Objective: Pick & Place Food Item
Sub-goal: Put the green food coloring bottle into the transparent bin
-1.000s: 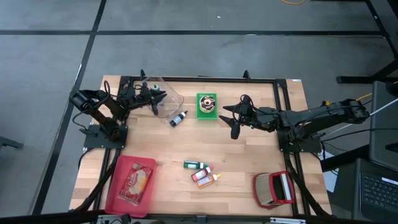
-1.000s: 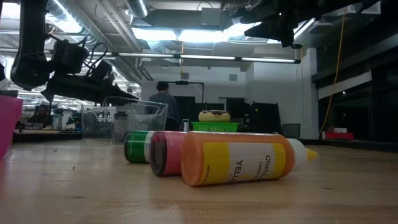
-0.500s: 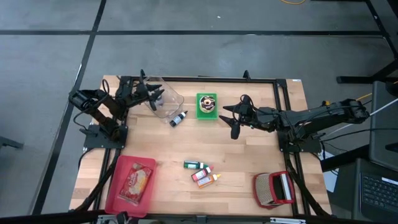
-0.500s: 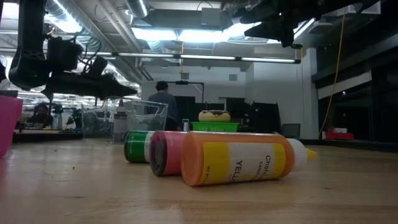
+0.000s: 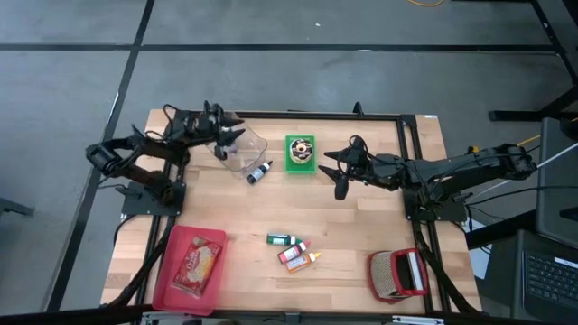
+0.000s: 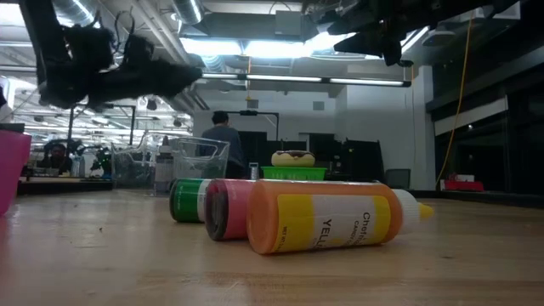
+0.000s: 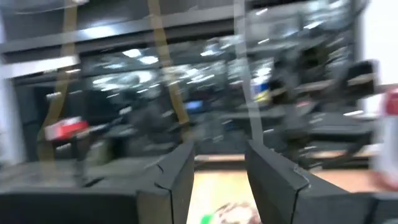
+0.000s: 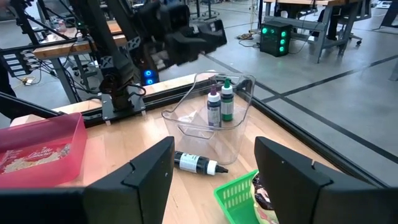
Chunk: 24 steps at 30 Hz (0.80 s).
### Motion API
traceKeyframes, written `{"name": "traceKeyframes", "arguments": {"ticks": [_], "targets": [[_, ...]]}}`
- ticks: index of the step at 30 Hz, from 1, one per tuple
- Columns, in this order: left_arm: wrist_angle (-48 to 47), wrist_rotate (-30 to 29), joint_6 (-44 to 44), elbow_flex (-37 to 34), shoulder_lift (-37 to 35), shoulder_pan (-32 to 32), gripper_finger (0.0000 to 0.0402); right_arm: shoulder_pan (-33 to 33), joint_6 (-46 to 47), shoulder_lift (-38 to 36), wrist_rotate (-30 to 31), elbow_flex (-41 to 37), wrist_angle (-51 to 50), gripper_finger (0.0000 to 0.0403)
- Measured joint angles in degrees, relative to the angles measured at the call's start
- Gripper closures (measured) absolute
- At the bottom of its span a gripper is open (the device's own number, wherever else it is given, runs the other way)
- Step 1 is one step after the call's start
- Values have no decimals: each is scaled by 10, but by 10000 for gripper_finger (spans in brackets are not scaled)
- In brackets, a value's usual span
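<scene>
High view: left hand above clear bin, fingers parted, holding nothing. Right hand hovers open, empty, beside green basket.

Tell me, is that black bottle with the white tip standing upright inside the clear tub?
No, the black bottle lies on its side on the table just outside the clear tub, which holds two other upright bottles.
</scene>
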Motion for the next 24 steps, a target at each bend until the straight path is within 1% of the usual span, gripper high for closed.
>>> {"name": "traceKeyframes", "arguments": {"ticks": [2,5,7,9,10,11,13,15,16,18,22,24], "targets": [[-17,39,-23,20,-14,-16,263,0,0,0,0,0,0,176],[-108,97,-39,59,-37,-50,263,0,0,0,0,0,0,176],[-214,122,-12,87,-52,-79,263,0,0,0,0,0,0,176],[-358,109,58,118,-68,-111,263,0,0,0,0,0,0,176],[-442,86,106,137,-74,-128,263,0,0,0,0,0,0,176],[-531,48,158,158,-79,-145,263,0,0,0,0,0,0,176],[-712,-55,257,208,-83,-181,263,0,0,0,0,0,0,176],[-853,-160,318,253,-80,-219,263,0,0,0,0,0,0,176],[-899,-197,326,273,-75,-237,263,0,0,0,0,0,0,176],[-956,-238,305,300,-70,-267,262,0,0,0,-1,0,0,176],[-1032,-272,236,343,-63,-324,262,0,0,0,-2,0,0,176],[-1067,-311,217,357,-62,-360,262,0,0,0,-2,0,0,176]]}}
